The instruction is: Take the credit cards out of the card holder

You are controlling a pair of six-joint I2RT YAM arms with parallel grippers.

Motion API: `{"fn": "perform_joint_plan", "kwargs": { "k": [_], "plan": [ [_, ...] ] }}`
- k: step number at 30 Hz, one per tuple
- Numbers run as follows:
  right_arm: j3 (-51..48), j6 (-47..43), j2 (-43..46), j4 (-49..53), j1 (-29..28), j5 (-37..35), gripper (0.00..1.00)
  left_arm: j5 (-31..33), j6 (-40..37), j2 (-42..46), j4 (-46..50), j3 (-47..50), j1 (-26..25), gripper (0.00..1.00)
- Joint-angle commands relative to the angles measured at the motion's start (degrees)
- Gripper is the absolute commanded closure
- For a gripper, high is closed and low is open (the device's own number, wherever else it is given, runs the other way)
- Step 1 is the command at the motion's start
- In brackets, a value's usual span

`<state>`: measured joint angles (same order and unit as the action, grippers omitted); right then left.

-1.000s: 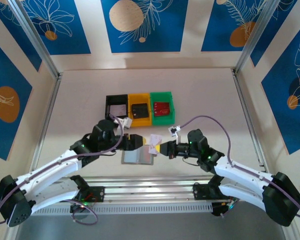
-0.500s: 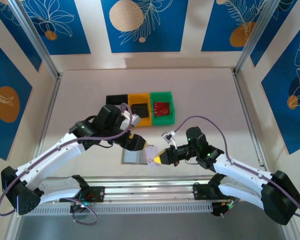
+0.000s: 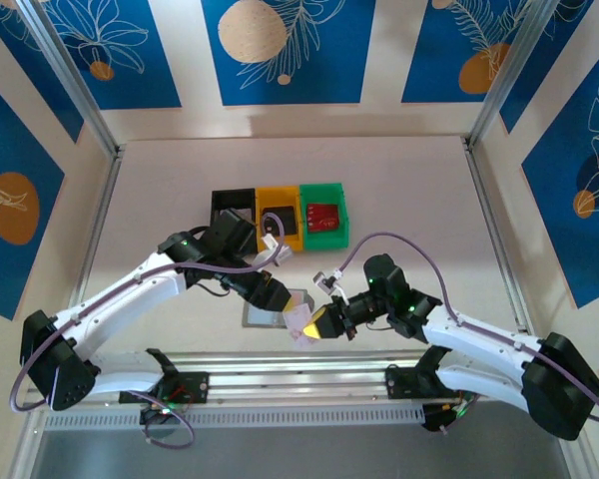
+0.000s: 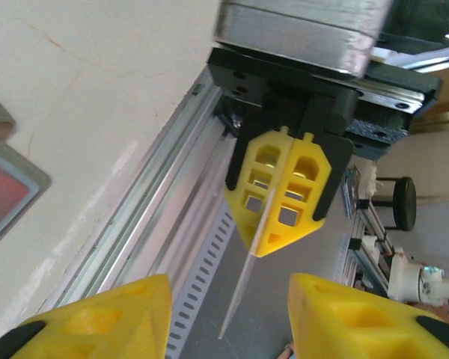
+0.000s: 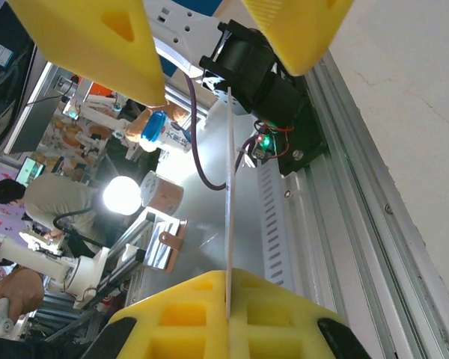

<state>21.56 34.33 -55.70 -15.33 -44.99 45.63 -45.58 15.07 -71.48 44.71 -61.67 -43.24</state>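
My right gripper [image 3: 317,321] hangs over the table's near edge, shut on a pale credit card [image 3: 301,327]. That card [image 5: 228,187] shows edge-on as a thin line rising from the closed right gripper [image 5: 228,280]. My left gripper [image 3: 277,296] faces it from the left and is open. The card's free end [image 4: 236,299] lies between the yellow fingers [image 4: 97,318] of the left gripper [image 4: 228,325] without touching either. The grey card holder [image 3: 258,317] lies flat on the table, partly under the left gripper.
Black [image 3: 232,208], yellow [image 3: 278,220] and green [image 3: 322,215] bins stand in a row behind the arms, each with a card inside. The aluminium rail [image 3: 299,364] runs along the table's near edge just below both grippers.
The right gripper has carried the card slightly up and toward the near edge. The left arm swung back, then turned its gripper down toward the card, with its jaws now astride the card's end.
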Motion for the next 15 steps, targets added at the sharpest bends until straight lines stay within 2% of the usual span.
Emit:
{"fn": "perform_joint_plan", "kwargs": {
  "k": [1,10,15],
  "plan": [
    [2.22,-1.56,-0.85,0.52,-0.61,1.84,1.0,-4.27,-1.34,-0.66,0.42,-0.58,-0.7,0.58],
    [4.06,-2.2,-2.73,1.0,-1.22,2.56,1.0,-6.53,-2.24,-0.95,0.05,1.03,-1.88,0.64],
    [4.98,-2.68,-3.38,1.62,-1.5,2.63,1.0,-6.37,-2.67,-0.94,0.37,1.21,-2.63,0.74]
  ]
}}
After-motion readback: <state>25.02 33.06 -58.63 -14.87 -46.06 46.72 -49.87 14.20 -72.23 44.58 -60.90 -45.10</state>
